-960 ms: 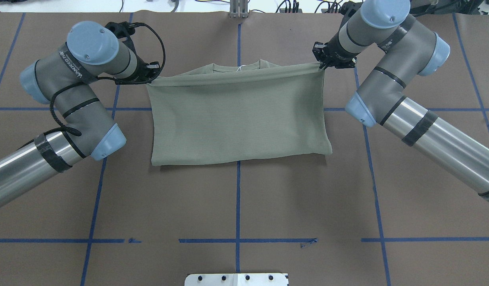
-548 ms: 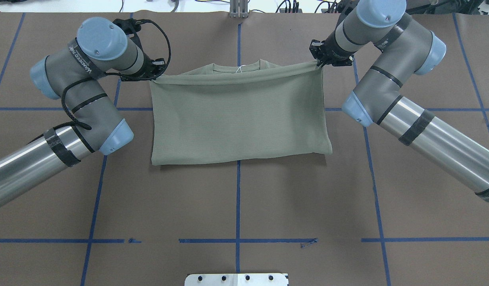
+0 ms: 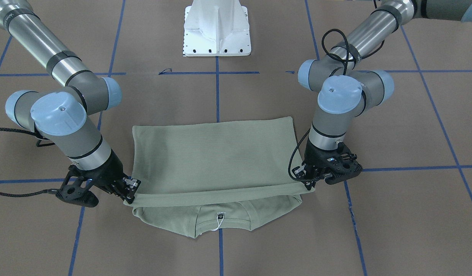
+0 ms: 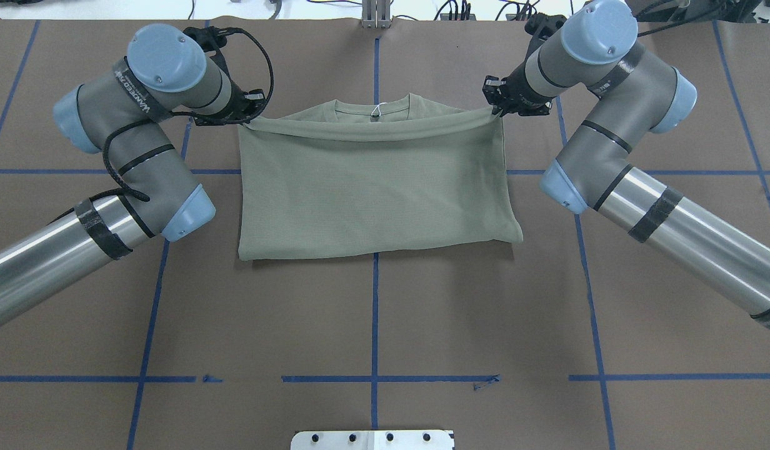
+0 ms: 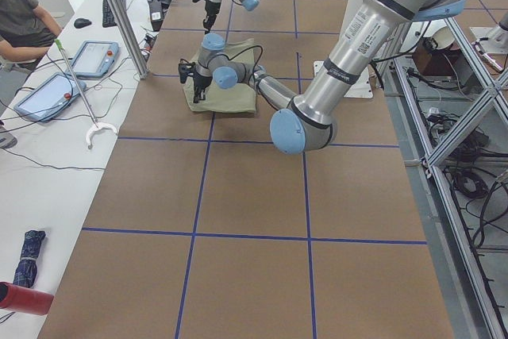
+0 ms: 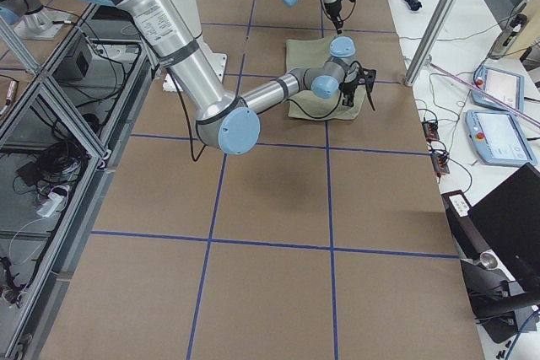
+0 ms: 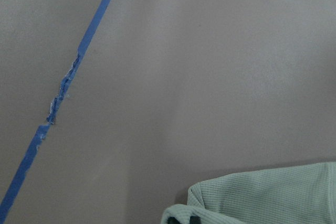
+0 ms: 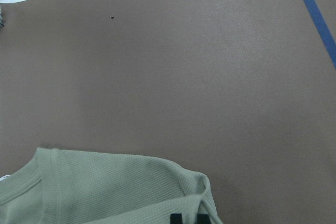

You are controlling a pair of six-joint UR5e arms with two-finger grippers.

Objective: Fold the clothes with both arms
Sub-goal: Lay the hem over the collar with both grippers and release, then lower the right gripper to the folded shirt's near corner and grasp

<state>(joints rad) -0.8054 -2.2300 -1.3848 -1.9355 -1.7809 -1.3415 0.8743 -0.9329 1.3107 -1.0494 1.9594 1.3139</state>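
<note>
lying doubled over on the brown table [image 3: 393,222] in the front-facing view, the shirt [image 3: 213,157] had its upper layer's edge stopping short of the neck [image 3: 220,210], so the white hang tag [image 3: 219,219] showed beyond it. the left gripper [image 3: 309,185] was pinched on one corner of that edge, and the right gripper [image 3: 131,194] was clamped on the other. from overhead, the held edge sagged slightly between both claws, across the shoulders. both side views showed the shirt small, far along the table. each wrist view showed a bunched green corner at the bottom, and the right one showed black fingertips [image 8: 177,219] pressed onto the cloth.
</note>
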